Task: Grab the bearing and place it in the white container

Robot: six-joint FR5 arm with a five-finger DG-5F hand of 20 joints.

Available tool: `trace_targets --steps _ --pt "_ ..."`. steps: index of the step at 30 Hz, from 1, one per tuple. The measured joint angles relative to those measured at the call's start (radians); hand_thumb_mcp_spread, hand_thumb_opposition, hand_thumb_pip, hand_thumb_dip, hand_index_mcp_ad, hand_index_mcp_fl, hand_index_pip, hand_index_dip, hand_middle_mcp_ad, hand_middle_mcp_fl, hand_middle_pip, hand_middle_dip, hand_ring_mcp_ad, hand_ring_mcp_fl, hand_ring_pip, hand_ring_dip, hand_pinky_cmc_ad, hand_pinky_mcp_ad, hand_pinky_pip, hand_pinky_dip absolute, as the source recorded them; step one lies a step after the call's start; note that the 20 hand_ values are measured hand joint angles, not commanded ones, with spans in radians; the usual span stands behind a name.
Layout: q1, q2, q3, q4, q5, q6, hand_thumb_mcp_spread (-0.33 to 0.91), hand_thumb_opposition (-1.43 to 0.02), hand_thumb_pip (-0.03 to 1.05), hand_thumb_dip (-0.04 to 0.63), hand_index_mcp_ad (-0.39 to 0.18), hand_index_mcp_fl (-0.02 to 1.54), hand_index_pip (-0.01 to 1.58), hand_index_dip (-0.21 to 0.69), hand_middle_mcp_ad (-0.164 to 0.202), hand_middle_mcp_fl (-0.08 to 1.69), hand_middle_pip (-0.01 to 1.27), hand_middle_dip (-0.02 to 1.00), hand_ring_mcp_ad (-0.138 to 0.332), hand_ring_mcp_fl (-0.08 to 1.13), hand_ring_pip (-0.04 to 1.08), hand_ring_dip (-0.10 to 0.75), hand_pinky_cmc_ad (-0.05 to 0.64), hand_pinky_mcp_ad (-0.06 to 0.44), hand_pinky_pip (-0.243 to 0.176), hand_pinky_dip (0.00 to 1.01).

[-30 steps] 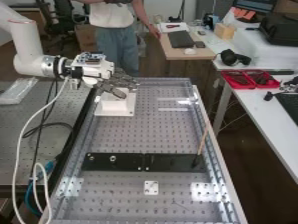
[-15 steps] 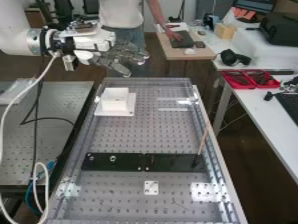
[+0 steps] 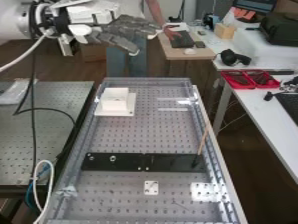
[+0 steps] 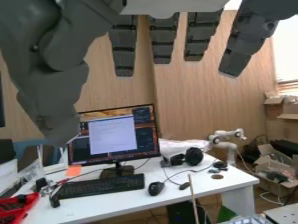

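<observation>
Okay, high view, left to right: grey side table (image 3: 16,145) at 9 o'clock, clear plastic bag (image 3: 14,94) on its far part, dark cable (image 3: 33,107) hanging over it. White arm (image 3: 12,27) comes in from 10 to 11 o'clock; its hand (image 3: 123,31) hangs raised around the far end of the perforated bench (image 3: 126,135).

Fingers straight, relaxed and apart, thumb away from them; wrist view agrees, with gaps between the fingers (image 4: 163,42) and the thumb (image 4: 56,85) well clear.

White container (image 3: 115,102) upright on its flat white base, far part of the bench, about 6 o'clock from the fingers and well apart from them. Bearing: cannot tell where it is (container's inside too small to read).

Next, dark plates (image 3: 123,163) lie across the bench at 5 o'clock from the container, with small round pieces (image 3: 113,158) on them (could be fittings, could be the bearing, can't say). Small white square plate (image 3: 151,188) at about 6 o'clock on the bench. Thin rod (image 3: 203,137) stands tilted at the dark plates' 3 o'clock end. Red trays (image 3: 249,80) on the side desk (image 3: 266,112), around 2 o'clock.
</observation>
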Motion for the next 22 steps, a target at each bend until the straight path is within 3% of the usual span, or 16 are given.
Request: trace_targets --steps 8,22 --pt "-0.029 0.006 0.037 -0.075 -0.042 0.022 0.28 -0.76 0.53 0.204 -0.122 0.22 0.11 0.091 0.077 -0.01 0.14 0.14 0.134 -0.01 0.09 0.059 0.365 0.291 -0.089 0.34" --pt "-0.060 -0.015 0.072 -0.113 -0.099 0.051 0.27 -0.73 0.50 0.176 -0.122 0.17 0.10 0.091 0.077 -0.01 0.14 0.14 0.134 0.00 0.09 0.059 0.375 0.291 -0.089 0.33"
